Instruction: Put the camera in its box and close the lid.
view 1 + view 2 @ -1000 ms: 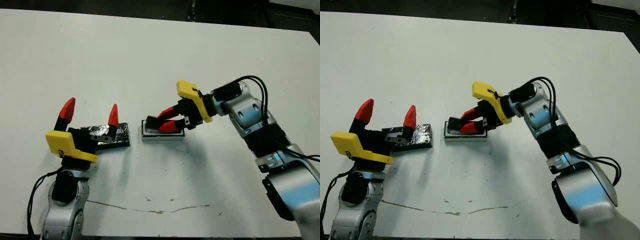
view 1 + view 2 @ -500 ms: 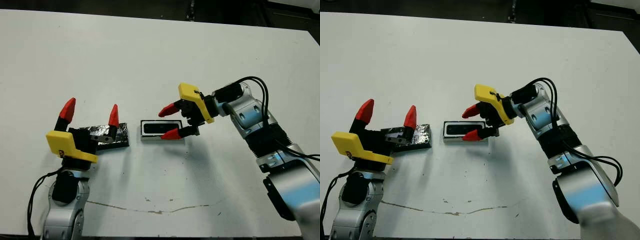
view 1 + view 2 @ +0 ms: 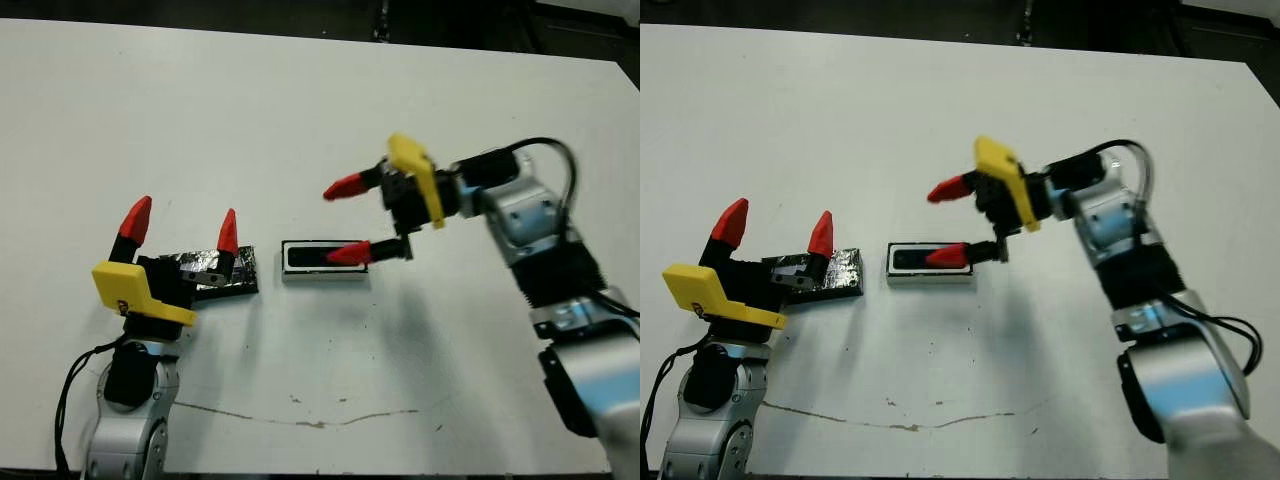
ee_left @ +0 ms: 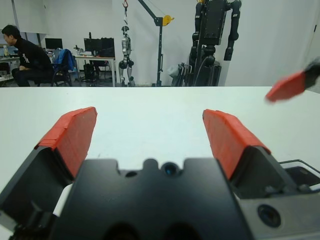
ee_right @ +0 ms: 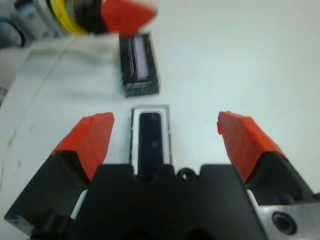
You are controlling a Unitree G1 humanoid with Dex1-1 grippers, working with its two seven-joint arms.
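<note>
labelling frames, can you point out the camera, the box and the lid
camera [image 5: 151, 142], right wrist view, middle of its black top face
box [image 3: 288, 273], left eye view, white wall at its left end
lid [image 3: 843, 270], right eye view, glittery top near its right end

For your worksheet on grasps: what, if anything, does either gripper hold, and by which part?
Nothing. Both the left gripper and right gripper have open, empty jaws; the camera lies in the box.
</note>
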